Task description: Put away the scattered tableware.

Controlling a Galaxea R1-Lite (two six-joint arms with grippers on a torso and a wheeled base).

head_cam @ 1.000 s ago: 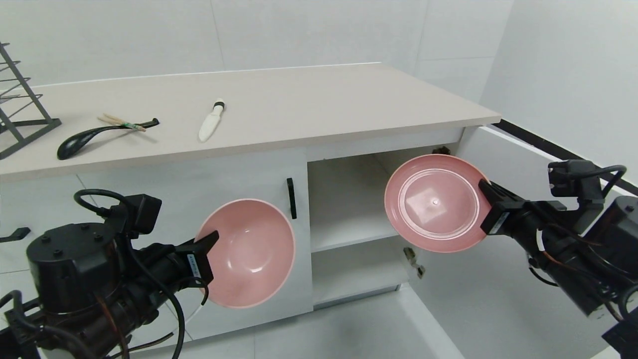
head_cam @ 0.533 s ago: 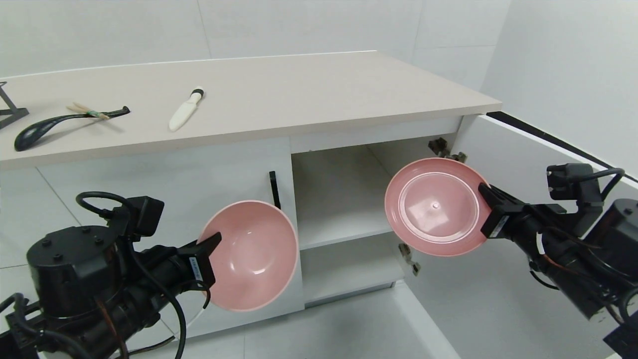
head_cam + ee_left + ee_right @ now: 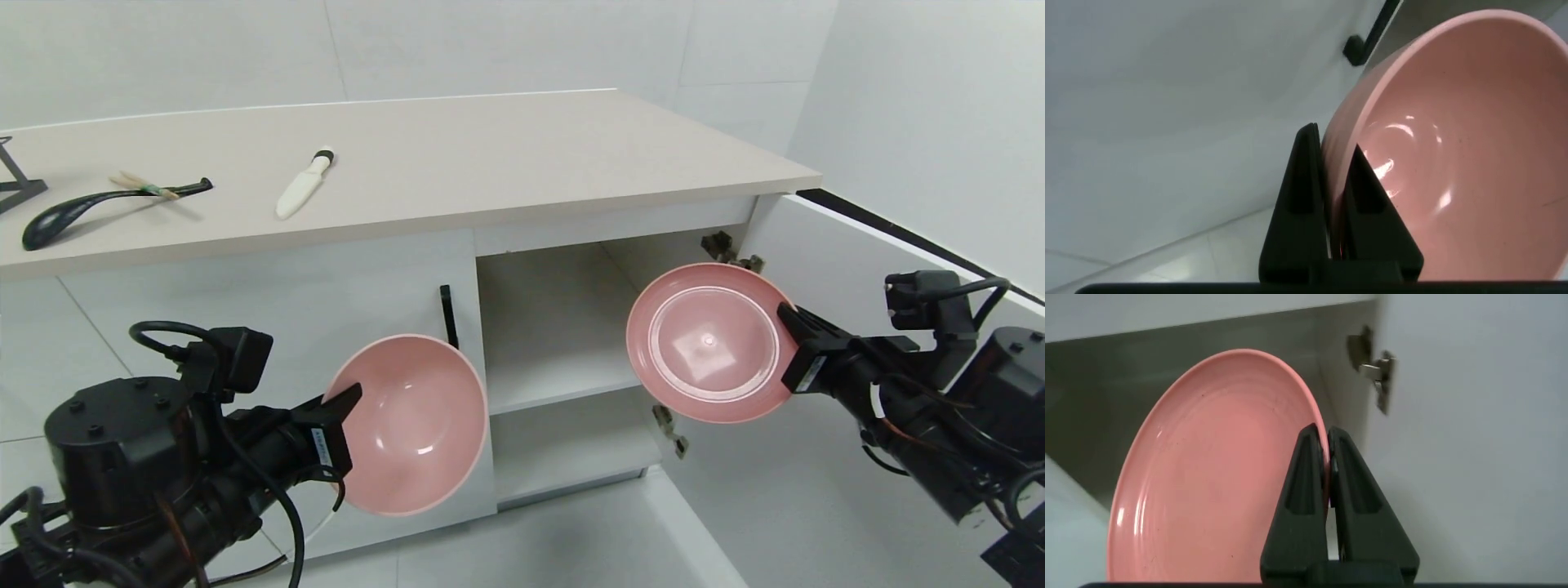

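White cabinet open at centre frame: right fingers, pinched shut on the plate rim just right of it, would best tip it flat before shelving, while left fingers grip the bowl lower-left.

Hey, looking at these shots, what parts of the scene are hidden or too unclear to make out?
1. Head view: the pink plate covers the right part of the shelves in the open cabinet.
2. Head view: the pink bowl hides the lower end of the black door handle.
3. Head view: the dark rack is cut off by the left edge.
4. Head view: the thin sticks across the black spoon are too small to identify.
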